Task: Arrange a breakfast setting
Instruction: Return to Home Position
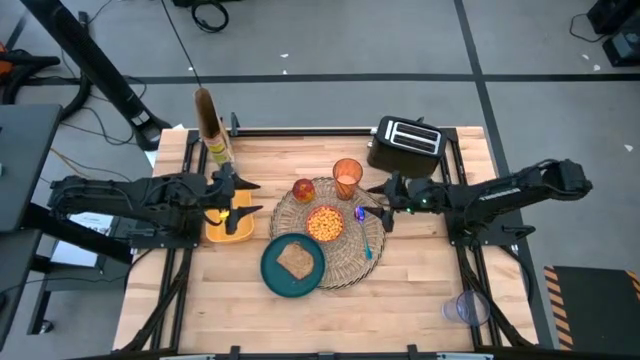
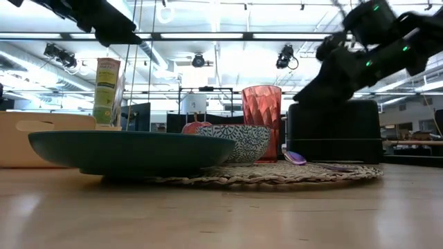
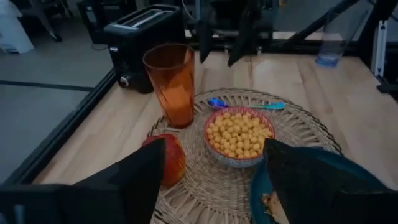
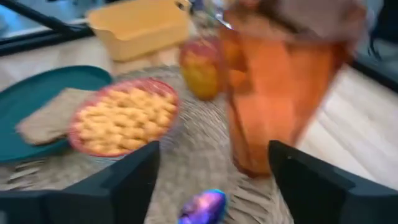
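High view: the round woven placemat lies mid-table on the wooden table. The teal plate overlaps its near left edge with the toast on it. The pink bowl, full of cereal balls, sits at the mat's centre. The apple and the orange cup stand side by side at the far edge, and the blue spoon lies to the right of the bowl. The left gripper hangs over a yellow tray just left of the mat, near a carton. The right gripper hangs just off the mat's right edge, in front of the black toaster. A clear cup stands well apart at the near right.

Low view: plate, bowl, cup and spoon line up across the mat with the toaster behind. Both arms are raised clear of the tabletop.

Left wrist view: this claw's two dark fingers are spread wide, with nothing between them. Apple, cup, bowl and spoon show beyond them.

Right wrist view: its fingers are likewise spread wide and hold nothing. The cup looms close ahead, the spoon's bowl end lies just below, and the plate with toast is farther off.
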{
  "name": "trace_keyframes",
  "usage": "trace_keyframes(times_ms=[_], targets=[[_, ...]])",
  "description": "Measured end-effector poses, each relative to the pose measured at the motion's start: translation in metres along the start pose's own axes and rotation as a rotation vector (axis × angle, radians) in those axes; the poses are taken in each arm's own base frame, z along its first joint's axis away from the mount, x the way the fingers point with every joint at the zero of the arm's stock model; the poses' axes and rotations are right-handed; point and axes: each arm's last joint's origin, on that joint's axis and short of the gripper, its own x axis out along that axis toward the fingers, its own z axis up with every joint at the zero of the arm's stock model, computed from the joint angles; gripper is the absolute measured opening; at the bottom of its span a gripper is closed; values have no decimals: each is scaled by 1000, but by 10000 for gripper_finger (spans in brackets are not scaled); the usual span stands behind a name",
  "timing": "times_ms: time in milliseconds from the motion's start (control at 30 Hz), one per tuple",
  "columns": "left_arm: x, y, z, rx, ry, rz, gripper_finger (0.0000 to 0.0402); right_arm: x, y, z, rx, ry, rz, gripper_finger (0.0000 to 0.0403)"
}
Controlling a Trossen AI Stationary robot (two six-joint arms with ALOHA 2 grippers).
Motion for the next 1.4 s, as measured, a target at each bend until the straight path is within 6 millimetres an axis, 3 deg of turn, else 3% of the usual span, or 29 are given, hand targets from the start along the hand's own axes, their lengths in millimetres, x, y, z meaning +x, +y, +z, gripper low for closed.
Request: trace_keyframes(times_ms=[133, 300, 500, 733, 900, 1067, 1167, 1400], targets=[[6, -1, -18, -4, -6, -5, 241, -12, 11, 3, -50, -53, 115, 234], [9, -1, -44, -19, -65, -9, 180, -29, 6, -7, -33, -124, 179, 133], [-9, 4, -45, -5, -142, -9, 103, -55, -2, -22, -14, -257, 206, 13], [-30, 9, -47, -2, -194, -12, 10, -70, -8, -35, 2, -291, 217, 20], [-33, 10, -52, -36, -246, -10, 16, -77, -9, -33, -21, -338, 219, 7], [-16, 7, -91, -46, -291, -42, 9, -83, -9, -28, -55, -404, 234, 13], [-15, 6, -102, -53, -334, -63, 6, -87, -8, -27, -73, -437, 279, 7], [-20, 8, -112, -48, -324, -59, 9, -93, -10, -30, -56, -435, 283, 6]])
